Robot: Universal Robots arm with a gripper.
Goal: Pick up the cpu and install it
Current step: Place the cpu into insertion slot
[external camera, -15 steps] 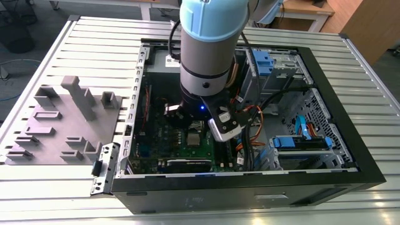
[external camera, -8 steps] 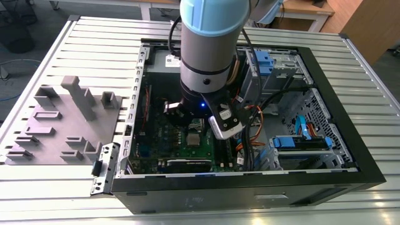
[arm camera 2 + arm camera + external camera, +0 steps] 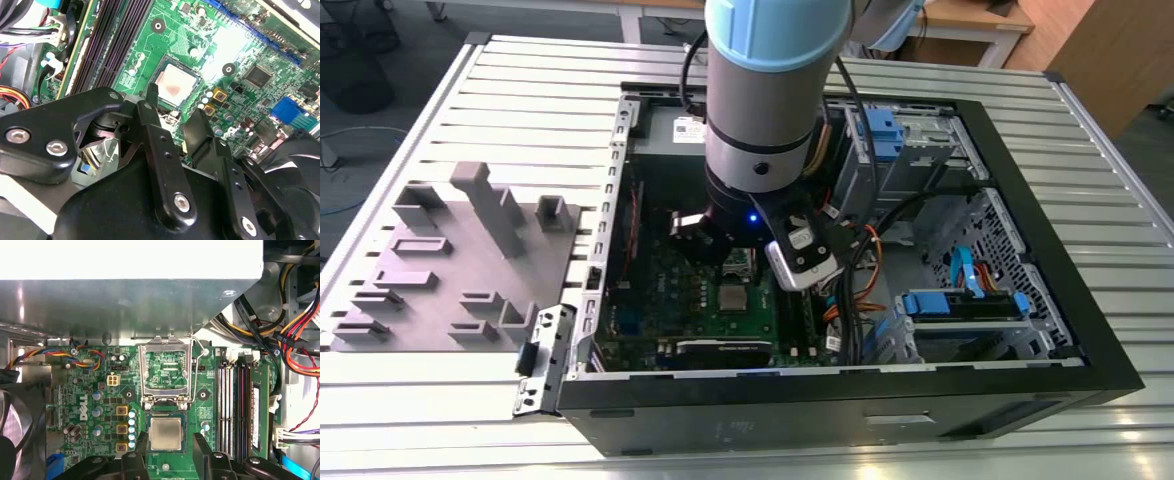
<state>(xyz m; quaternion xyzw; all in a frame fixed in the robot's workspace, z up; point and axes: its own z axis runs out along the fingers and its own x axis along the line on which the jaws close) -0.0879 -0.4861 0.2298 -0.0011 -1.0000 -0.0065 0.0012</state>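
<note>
**Exterior view.** An open computer case lies on its side on a slatted metal desk. A grey moulded tray rests beside it, toward the desk's edge at the exterior view's left. The robot arm reaches down into the case. Its hand hangs low over the green motherboard. The cpu, a small silvery-grey square, lies on the board near its middle, just beside the hand. Blue drive brackets and orange and black cables fill the case's side at the exterior view's right.

**Second wrist view.** The hand has its two black fingers spread apart with nothing between them. The cpu sits flat inside the dark socket on the motherboard, just past the fingertips. Whether a fingertip touches it cannot be told. Rows of black memory slots run alongside the socket.

**First wrist view.** The cpu lies square in the socket. One black fingertip of the hand shows on each side of it, parted wider than the chip and gripping nothing. The metal socket cover is swung up on its hinge at the socket's far edge, with its wire lever also raised. Memory slots flank the socket on one side and small round capacitors on the other. A large grey box overhangs the motherboard's far edge. Bundled coloured cables pass along the case wall, and a black fan sits at the board's opposite end.
</note>
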